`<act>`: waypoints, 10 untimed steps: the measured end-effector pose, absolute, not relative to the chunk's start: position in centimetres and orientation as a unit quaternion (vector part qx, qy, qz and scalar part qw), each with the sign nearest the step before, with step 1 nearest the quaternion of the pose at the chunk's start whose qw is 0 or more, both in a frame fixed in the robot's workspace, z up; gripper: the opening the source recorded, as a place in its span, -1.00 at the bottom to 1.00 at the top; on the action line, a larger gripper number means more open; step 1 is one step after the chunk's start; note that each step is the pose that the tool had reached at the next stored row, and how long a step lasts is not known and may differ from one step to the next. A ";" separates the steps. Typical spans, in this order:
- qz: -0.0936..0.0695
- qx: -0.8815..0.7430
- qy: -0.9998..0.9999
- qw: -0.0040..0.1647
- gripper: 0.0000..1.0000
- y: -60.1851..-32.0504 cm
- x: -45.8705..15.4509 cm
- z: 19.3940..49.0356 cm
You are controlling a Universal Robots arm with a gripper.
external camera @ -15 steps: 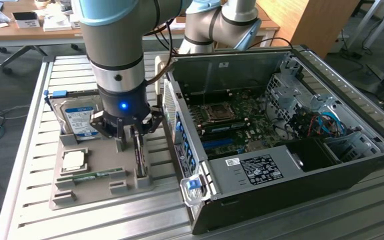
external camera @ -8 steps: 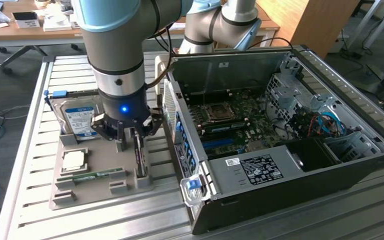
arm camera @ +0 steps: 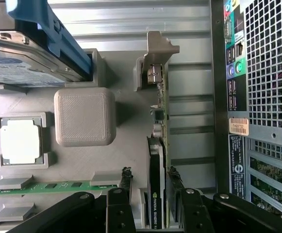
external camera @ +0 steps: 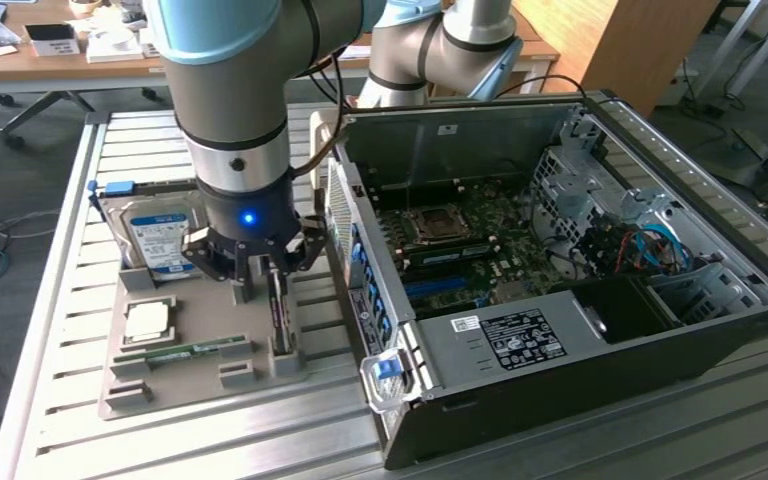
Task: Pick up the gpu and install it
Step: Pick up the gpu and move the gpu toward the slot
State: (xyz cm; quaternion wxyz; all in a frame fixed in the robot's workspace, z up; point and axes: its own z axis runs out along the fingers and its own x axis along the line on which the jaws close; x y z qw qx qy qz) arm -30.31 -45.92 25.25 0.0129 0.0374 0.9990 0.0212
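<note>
The gpu (external camera: 281, 325) stands on edge in a slot of the grey holder tray (external camera: 184, 385), beside the open computer case (external camera: 584, 340). In the wrist view the gpu (arm camera: 160, 116) is a thin green card with a black fan face and a silver bracket at its far end. My gripper (external camera: 277, 280) has come down over it. The gripper (arm camera: 149, 174) is open, with one black fingertip (arm camera: 126, 175) on each side of the card. A small gap shows on the fan side. The card still sits in its slot.
On the tray (arm camera: 131, 121) lie a silver hard drive (external camera: 157, 235) with a blue-white label, a square processor (external camera: 148, 320) and a narrow green memory stick (external camera: 177, 352). The case's back panel (arm camera: 267, 73) stands close beside the gpu. The motherboard (external camera: 464, 235) lies exposed inside.
</note>
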 end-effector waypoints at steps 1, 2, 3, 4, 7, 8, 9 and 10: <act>0.021 0.037 0.999 0.013 -0.17 -45.9 -30.3 25.4; 0.021 0.037 0.999 0.013 -0.17 -45.9 -30.3 25.6; 0.021 0.037 0.999 0.013 -0.17 -45.9 -30.3 25.8; 0.021 0.037 0.999 0.013 -0.17 -45.9 -30.3 25.8; 0.021 0.037 0.999 0.013 -0.17 -45.9 -30.1 25.8; 0.021 0.037 0.999 0.012 -0.17 -45.9 -29.9 25.8; 0.021 0.037 0.999 0.012 -0.17 -45.9 -29.8 25.8; 0.021 0.037 0.999 0.012 -0.17 -45.9 -29.7 25.8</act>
